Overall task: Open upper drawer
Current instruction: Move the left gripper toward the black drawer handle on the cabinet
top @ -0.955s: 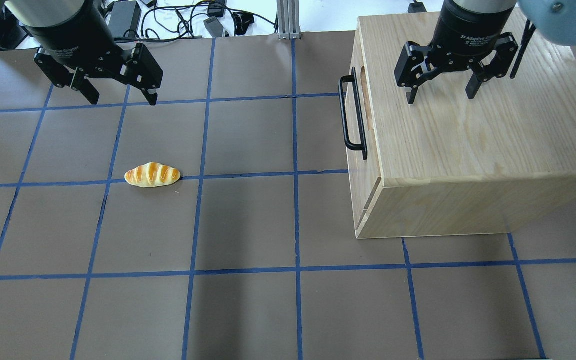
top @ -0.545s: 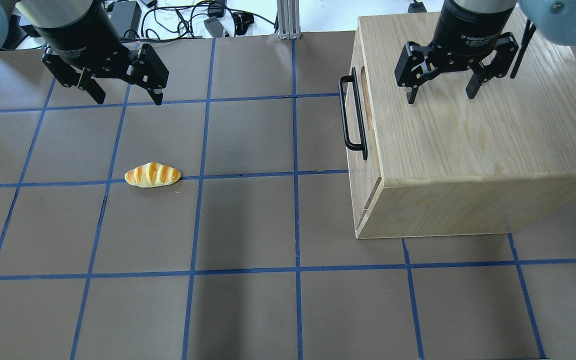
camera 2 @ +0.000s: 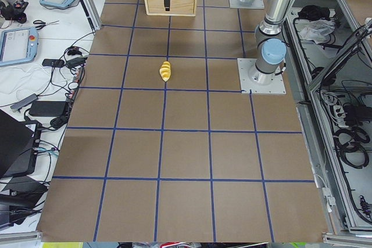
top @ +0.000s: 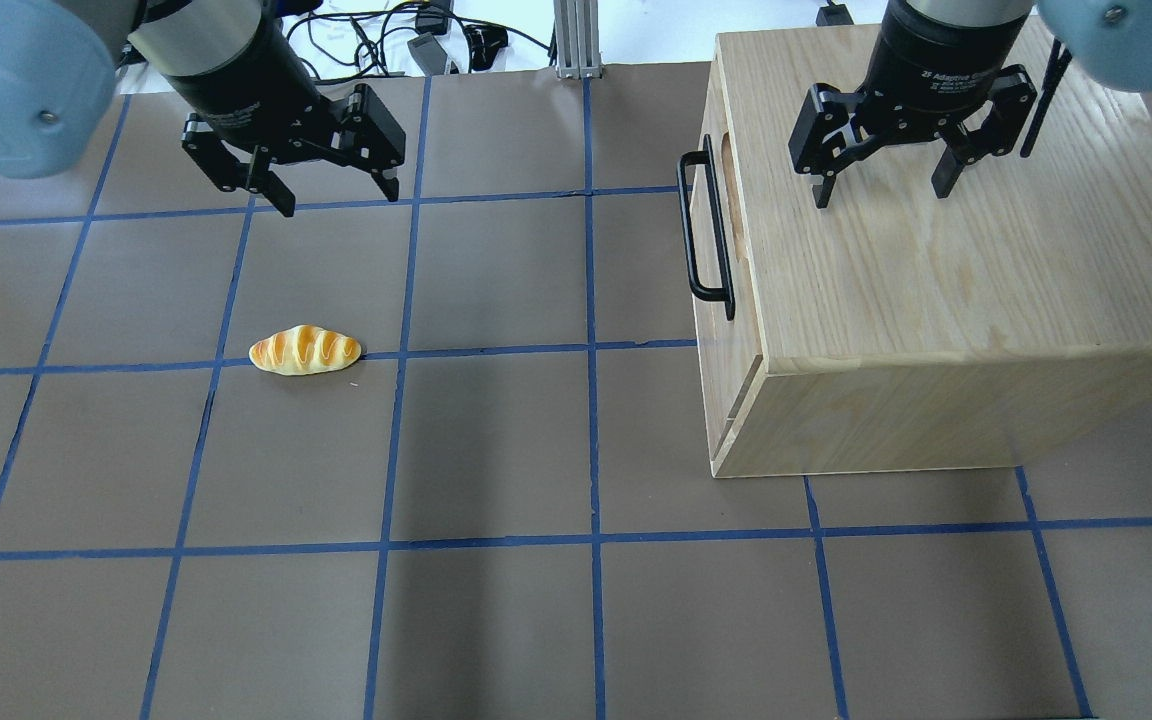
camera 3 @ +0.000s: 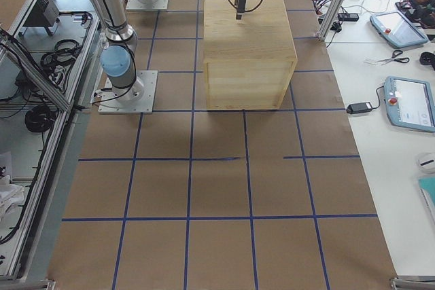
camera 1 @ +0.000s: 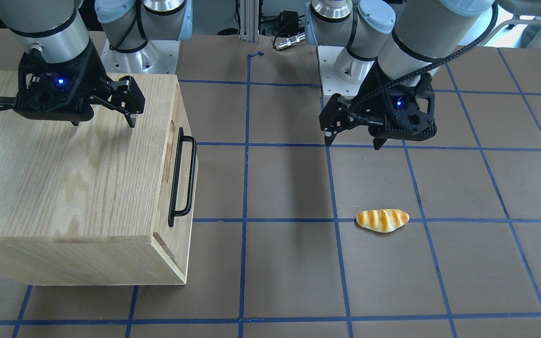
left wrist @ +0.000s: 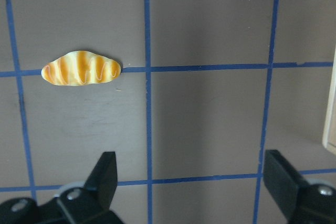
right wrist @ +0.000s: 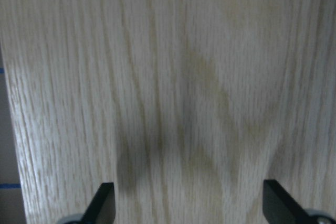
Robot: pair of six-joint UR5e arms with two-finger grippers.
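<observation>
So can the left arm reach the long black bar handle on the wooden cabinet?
Probably yes: only brown table lies between the open left tool and the handle; the striped bread roll sits aside.

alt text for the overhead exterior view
A wooden cabinet, its upper drawer shut, black bar handle facing left, stands at right under the open right gripper. The open left gripper hangs over the taped table, a bread roll lying nearer the camera.

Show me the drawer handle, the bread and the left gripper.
handle (top: 688, 230), overhead view, middle of the black bar
bread (top: 305, 350), overhead view, middle of the loaf
left gripper (top: 340, 203), overhead view, midway between fingertips
</observation>
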